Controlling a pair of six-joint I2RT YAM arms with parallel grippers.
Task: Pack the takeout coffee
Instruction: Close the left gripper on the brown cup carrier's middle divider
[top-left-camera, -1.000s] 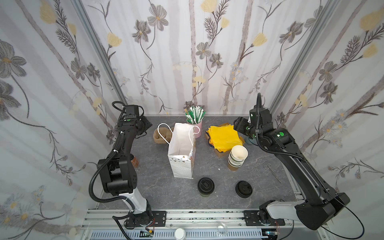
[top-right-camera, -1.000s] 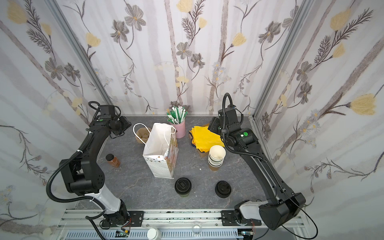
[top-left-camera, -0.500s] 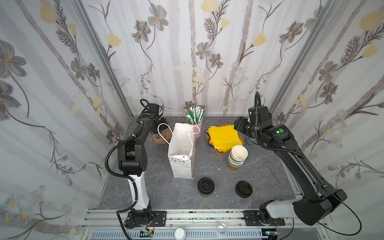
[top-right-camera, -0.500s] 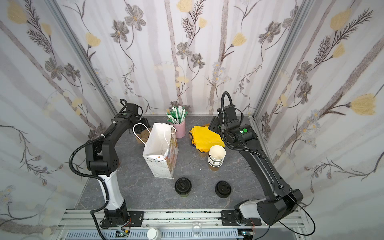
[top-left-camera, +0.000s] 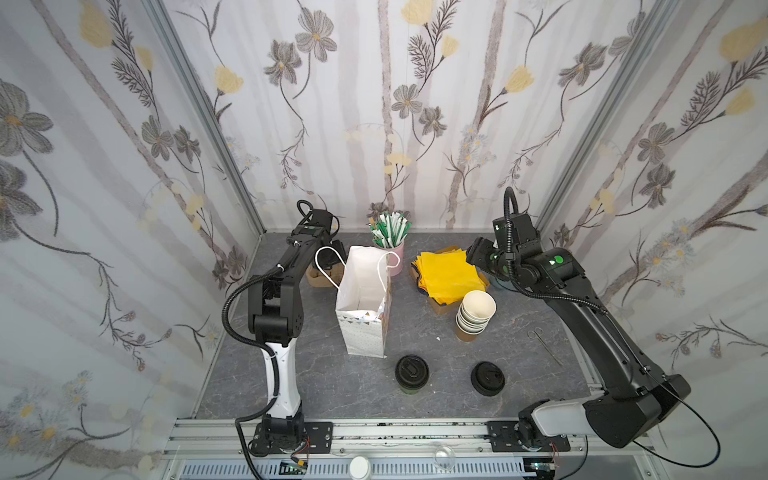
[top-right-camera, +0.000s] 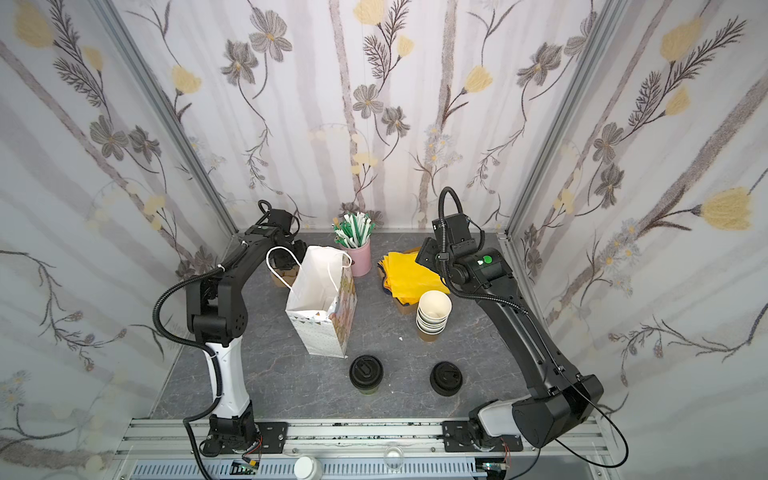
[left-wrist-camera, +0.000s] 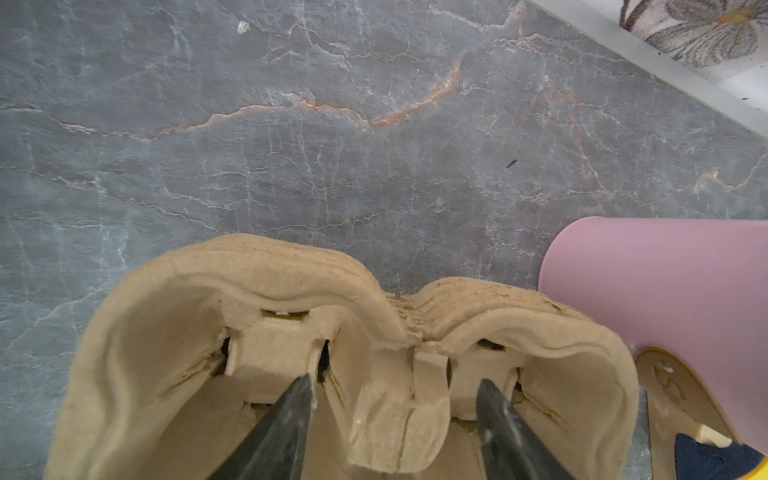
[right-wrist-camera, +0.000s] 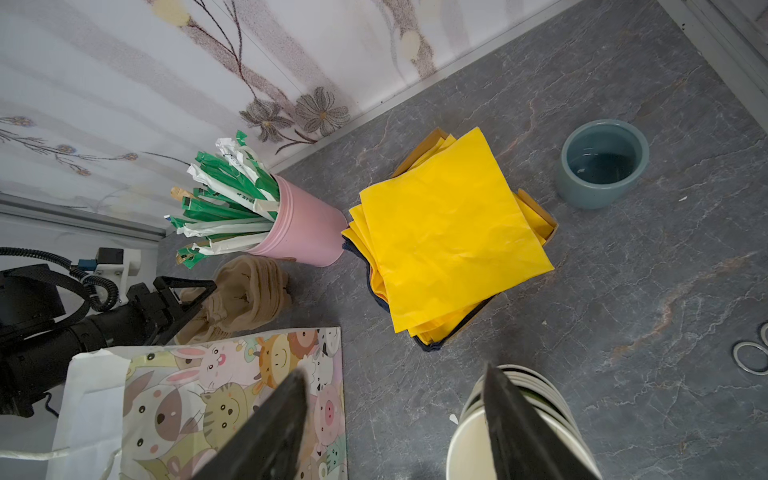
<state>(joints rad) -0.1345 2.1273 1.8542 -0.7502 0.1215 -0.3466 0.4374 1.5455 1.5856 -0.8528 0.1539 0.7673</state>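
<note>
Left gripper (left-wrist-camera: 395, 382) stands spread, fingers (left-wrist-camera: 286, 419) either side of the middle ridge of the pulp carrier stack (left-wrist-camera: 291, 274), at the paper bag's (top-left-camera: 365, 291) 11 o'clock. Pinching there may lift several nested carriers. Right gripper (right-wrist-camera: 395, 368) hangs spread and empty. The takeout coffee (top-left-camera: 411, 372) stands at the bag's 5 o'clock; a snagged bag could topple onto it.

One lidded cup (top-left-camera: 411, 372), one paper bag (top-left-camera: 361, 336), one lid pile (top-left-camera: 487, 378), one stack of lidless cups (top-left-camera: 475, 316), one straw holder (right-wrist-camera: 307, 237), one napkin stack (top-left-camera: 451, 272), one grey bowl (right-wrist-camera: 602, 168).
</note>
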